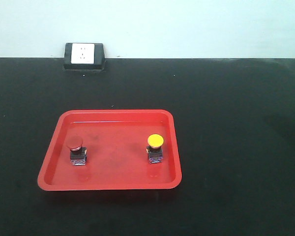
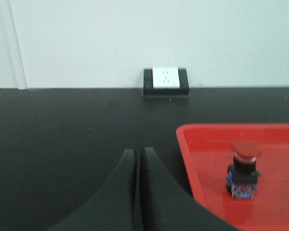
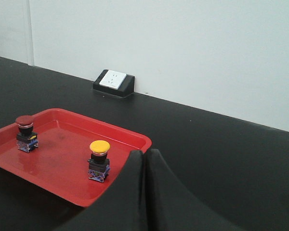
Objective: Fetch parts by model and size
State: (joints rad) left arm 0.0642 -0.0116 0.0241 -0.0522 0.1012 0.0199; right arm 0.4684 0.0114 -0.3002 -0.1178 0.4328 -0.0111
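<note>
The right end effector (image 3: 143,159) and left end effector (image 2: 138,156) are pressed together with nothing in them, while the red switch (image 1: 76,151) and yellow switch (image 1: 155,148) stand in the red tray (image 1: 113,184), looking small, light and hard, best pinched by their blocky bases.

left wrist view cuts off the red tray (image 2: 192,144) and the yellow switch.

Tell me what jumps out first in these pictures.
A bright red tray lies on the black table. In it stand two push-buttons: the red one at the left, the yellow one at the right. A white socket sits against the back wall.
</note>
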